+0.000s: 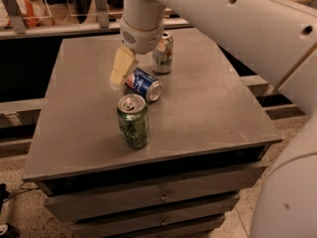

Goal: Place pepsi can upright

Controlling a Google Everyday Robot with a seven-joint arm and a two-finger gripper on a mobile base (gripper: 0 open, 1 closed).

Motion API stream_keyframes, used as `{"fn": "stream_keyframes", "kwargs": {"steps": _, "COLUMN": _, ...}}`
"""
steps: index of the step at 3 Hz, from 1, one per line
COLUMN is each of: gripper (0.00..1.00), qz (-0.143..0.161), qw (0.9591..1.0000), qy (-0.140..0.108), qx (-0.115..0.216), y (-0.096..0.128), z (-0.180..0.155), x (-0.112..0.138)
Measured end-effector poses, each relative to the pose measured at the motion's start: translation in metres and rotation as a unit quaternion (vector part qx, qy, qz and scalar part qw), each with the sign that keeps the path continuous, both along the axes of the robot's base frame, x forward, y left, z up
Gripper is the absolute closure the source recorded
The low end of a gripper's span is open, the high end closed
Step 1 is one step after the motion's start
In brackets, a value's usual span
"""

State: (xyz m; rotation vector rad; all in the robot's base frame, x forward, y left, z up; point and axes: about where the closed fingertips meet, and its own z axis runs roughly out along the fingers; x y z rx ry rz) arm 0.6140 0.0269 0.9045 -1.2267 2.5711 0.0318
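Observation:
The pepsi can [144, 84] is dark blue with a red-white-blue logo and lies on its side near the middle of the grey table [208, 108], its silver end pointing front right. My gripper [121, 69] hangs from the white arm just left of the can's rear end, low over the table and close to or touching the can. The arm covers part of the table behind it.
A green can [132, 121] stands upright just in front of the pepsi can. A silvery-white can [162, 53] stands upright behind it. The table has drawers [158, 197] below its front edge. A shelf rail [59, 29] runs behind the table.

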Motion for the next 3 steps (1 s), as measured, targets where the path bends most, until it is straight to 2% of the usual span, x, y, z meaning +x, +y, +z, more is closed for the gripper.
{"fn": "stream_keyframes", "kwargs": {"steps": 1, "gripper": 0.00, "qz": -0.011, "qw": 0.9998, "qy": 0.008, "qx": -0.012, "y": 0.017, "z": -0.016, "x": 0.009}}
{"fn": "stream_keyframes", "kwargs": {"steps": 3, "gripper": 0.00, "qz": -0.029, "qw": 0.9988, "qy": 0.034, "qx": -0.021, "y": 0.031, "z": -0.045, "x": 0.022}}
